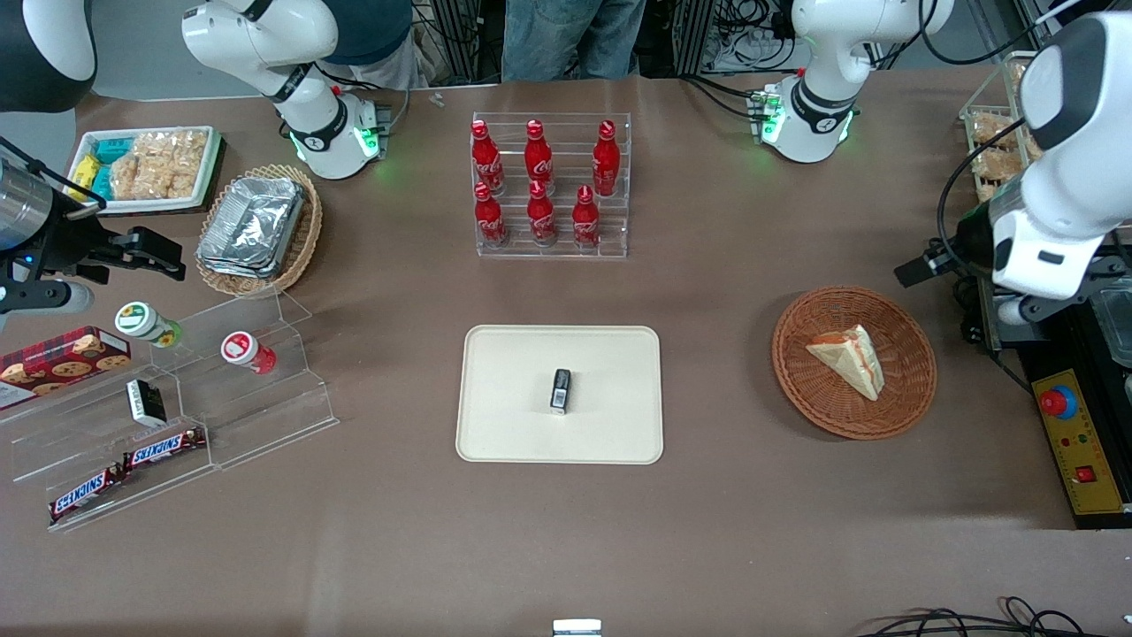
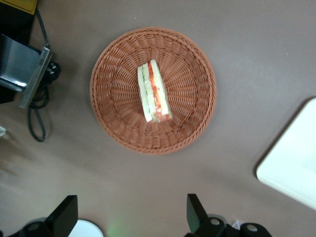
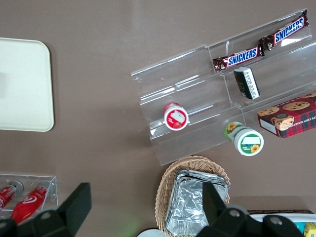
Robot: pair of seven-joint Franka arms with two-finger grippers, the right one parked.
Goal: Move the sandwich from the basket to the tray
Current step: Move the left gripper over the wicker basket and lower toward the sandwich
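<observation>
Sandwich (image 1: pixel 849 357) lies in the basket (image 1: pixel 911 389), toward the working arm's end of the counter (image 1: pixel 725 531). End effector (image 2: pixel 132 217) hovers above the basket, fingers spread wide, holding nothing. Tray (image 1: pixel 504 425) sits mid-counter with a small dark box (image 1: pixel 561 391) on it.

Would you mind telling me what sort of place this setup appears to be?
Probably a robotics lab staged as a snack shop: bottle rack, Snickers bars, emergency-stop box. The open gripper hovers above the basket holding the sandwich.
</observation>
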